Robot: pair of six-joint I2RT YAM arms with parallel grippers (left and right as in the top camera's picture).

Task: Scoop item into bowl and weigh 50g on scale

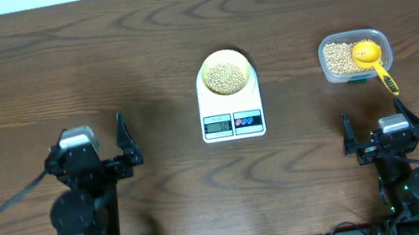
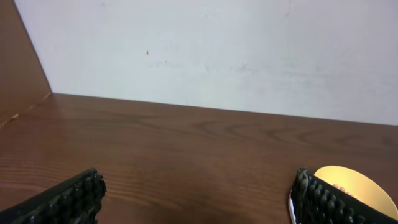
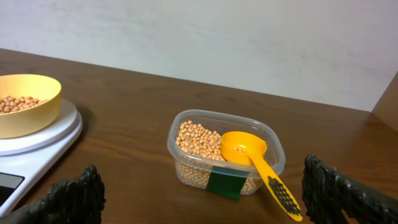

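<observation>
Any spill would land on the table [image 1: 56, 66]. The left gripper [image 2: 199, 180] and right gripper [image 1: 375, 122] both stand spread wide, holding nothing, well back from the work. The scale [image 1: 230, 107] has a display too small to read, so another heaped load from the tub [image 1: 383, 41] could overshoot 50g. The bowl [image 1: 244, 59] sits on the scale's platform, partly filled — a nudge would skew the reading. The scoop [image 1: 375, 64] lies in the tub, handle over the rim — a clumsy grab could flick out beans [image 1: 339, 57].
</observation>
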